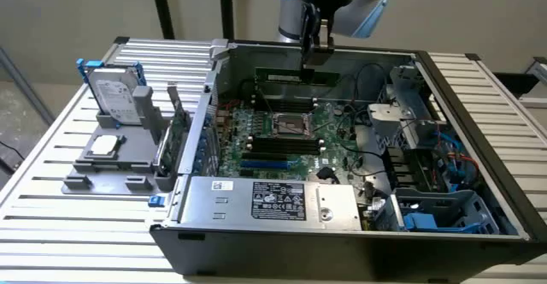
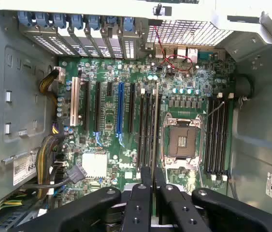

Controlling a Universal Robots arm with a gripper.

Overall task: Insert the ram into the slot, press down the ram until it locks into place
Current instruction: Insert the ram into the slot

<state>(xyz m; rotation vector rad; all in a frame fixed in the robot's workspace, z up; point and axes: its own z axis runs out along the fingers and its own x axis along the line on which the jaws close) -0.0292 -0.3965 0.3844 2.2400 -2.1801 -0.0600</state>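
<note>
In the exterior view my gripper (image 1: 316,59) hangs over the far side of the open computer case, shut on the ram (image 1: 289,76). The ram is a thin green stick held level and lengthwise, above the motherboard (image 1: 337,140). Black memory slots (image 1: 278,146) lie in parallel rows beside the processor socket (image 1: 295,125). In the wrist view the black fingers (image 2: 145,176) stand close together, and a thin pale edge (image 2: 156,125) that looks like the ram runs out from between them. It lies over one bank of black slots (image 2: 145,130). A second bank (image 2: 218,135) sits on the other side of the socket (image 2: 181,142).
A blue slot (image 2: 120,111) and several black expansion slots lie beside the memory banks. The power supply (image 1: 273,200) sits at the case's near edge, with a drive cage (image 1: 410,117) and cables on the exterior view's right. Outside, a hard drive (image 1: 115,98) stands on a grey holder, beside an upright green card (image 1: 178,140).
</note>
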